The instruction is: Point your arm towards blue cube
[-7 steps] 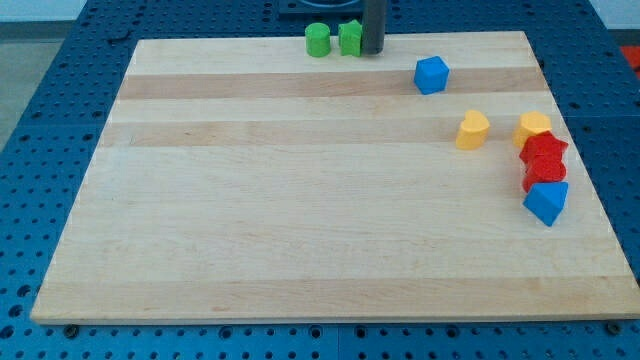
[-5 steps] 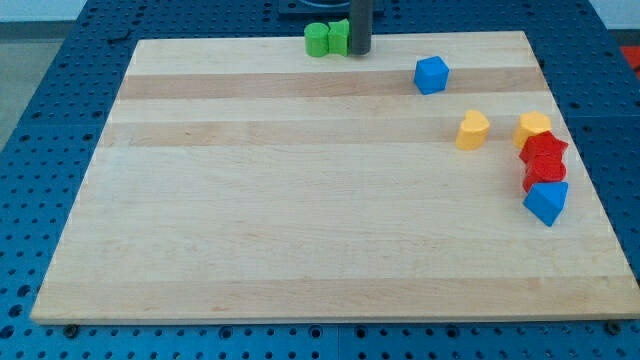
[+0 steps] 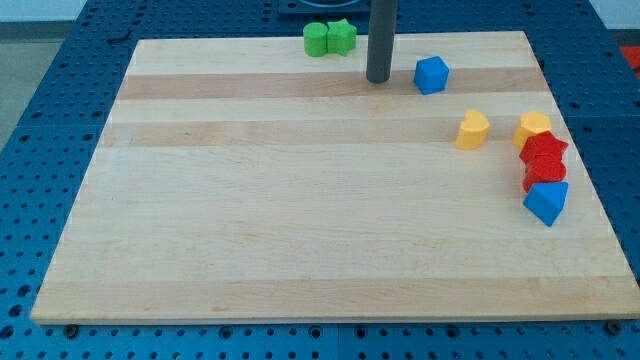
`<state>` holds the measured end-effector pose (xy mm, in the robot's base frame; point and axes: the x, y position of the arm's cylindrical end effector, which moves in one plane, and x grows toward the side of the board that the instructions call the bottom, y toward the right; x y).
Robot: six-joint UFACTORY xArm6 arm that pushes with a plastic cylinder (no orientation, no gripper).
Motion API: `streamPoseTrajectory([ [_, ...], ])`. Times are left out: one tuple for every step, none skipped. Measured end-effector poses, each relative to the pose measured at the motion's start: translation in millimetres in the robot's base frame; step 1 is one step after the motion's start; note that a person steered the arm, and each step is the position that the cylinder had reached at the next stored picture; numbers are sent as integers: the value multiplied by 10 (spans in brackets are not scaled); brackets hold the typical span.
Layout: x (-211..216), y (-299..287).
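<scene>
The blue cube sits on the wooden board near the view's top right. My tip rests on the board just left of the blue cube, with a small gap between them. The dark rod rises straight up out of the view's top.
A green cylinder and a green star block touch each other at the top edge. At the right stand a yellow heart block, a yellow block, two red blocks and a blue triangular block.
My tip moved from beside the green blocks at the top edge down and right, to just left of the blue cube. The green star block was pushed against the green cylinder.
</scene>
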<state>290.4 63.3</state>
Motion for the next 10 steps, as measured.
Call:
streamPoseTrajectory([
  [-112, 76],
  [-372, 176],
  [-514, 443],
  [-466, 931],
  [-284, 1355],
  [-60, 1477],
  [44, 1401],
  [38, 1366],
  [-98, 1364],
  [-235, 1335],
])
